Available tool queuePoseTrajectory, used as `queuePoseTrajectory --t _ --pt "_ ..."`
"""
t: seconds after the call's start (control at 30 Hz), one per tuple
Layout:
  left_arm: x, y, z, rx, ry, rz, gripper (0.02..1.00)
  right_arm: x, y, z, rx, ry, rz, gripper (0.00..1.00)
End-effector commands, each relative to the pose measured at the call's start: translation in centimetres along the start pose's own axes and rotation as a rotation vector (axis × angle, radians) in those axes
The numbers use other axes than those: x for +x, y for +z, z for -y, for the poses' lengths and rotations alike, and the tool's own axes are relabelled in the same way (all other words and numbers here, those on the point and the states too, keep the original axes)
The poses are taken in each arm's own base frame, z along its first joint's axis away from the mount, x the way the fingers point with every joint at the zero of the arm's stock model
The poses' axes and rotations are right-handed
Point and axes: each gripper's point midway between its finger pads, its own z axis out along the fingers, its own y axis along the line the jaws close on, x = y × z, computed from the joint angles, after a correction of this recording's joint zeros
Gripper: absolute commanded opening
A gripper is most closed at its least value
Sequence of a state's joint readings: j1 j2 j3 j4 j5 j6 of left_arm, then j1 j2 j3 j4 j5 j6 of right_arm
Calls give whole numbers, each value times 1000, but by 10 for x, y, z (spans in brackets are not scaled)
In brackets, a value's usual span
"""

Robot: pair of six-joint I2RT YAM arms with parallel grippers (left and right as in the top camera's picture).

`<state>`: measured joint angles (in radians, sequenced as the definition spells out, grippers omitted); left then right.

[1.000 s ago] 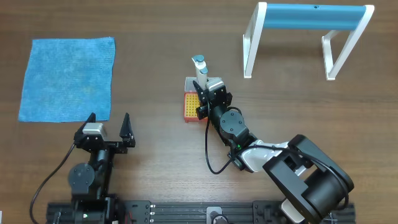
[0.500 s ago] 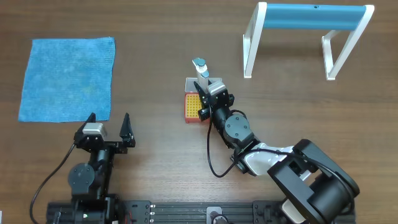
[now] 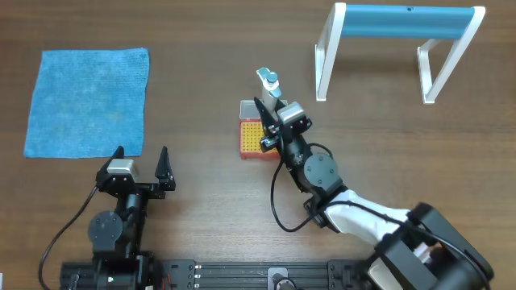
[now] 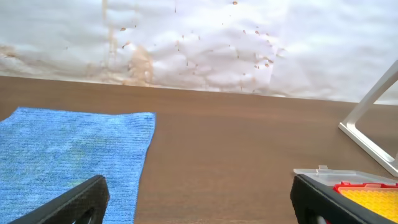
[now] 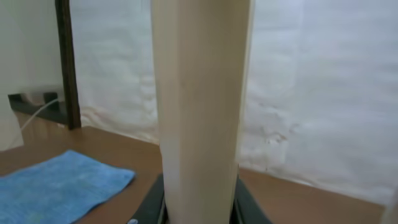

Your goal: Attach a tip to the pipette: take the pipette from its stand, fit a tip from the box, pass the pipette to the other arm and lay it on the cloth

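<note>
My right gripper [image 3: 278,122] is shut on the white pipette [image 3: 270,83], which has a blue-grey top and leans up and to the left. The pipette's body [image 5: 200,106] stands right before the right wrist camera, between the dark fingers [image 5: 247,204]. Just below and left of it in the top view sits the tip box [image 3: 251,138], red with a yellow rack, also seen in the left wrist view as the tip box [image 4: 367,191]. The blue cloth [image 3: 87,102] lies flat at the far left. My left gripper [image 3: 142,158] is open near the cloth's lower right corner, holding nothing.
The white stand with a blue top bar [image 3: 401,22] is at the back right, and one of its legs [image 4: 372,124] shows in the left wrist view. Bare wooden table lies between the cloth and the tip box.
The right arm has moved up with the pipette, which now leans more to the left. The left arm has not moved.
</note>
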<state>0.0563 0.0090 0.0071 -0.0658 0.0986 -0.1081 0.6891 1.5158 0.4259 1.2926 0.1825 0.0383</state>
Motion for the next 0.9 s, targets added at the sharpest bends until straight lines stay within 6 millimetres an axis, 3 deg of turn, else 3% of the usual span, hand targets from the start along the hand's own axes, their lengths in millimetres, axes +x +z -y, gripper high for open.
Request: queuePoseTrajectory --t 0.03,0.17,0.3,0.63,0.9 --pt "1 0 2 14 12 -3 945 -39 -7 -8 -50 1 101 71" --pt "1 0 2 14 12 -2 945 -63 -14 -17 -83 26 159 71" --pt "1 0 2 14 12 -2 943 -74 -19 -23 -104 98 177 71" --pt "1 0 2 14 12 -2 945 -83 -25 -41 -160 137 190 71" --pt "1 0 2 14 12 -2 945 -83 -26 -43 -167 138 191 75"
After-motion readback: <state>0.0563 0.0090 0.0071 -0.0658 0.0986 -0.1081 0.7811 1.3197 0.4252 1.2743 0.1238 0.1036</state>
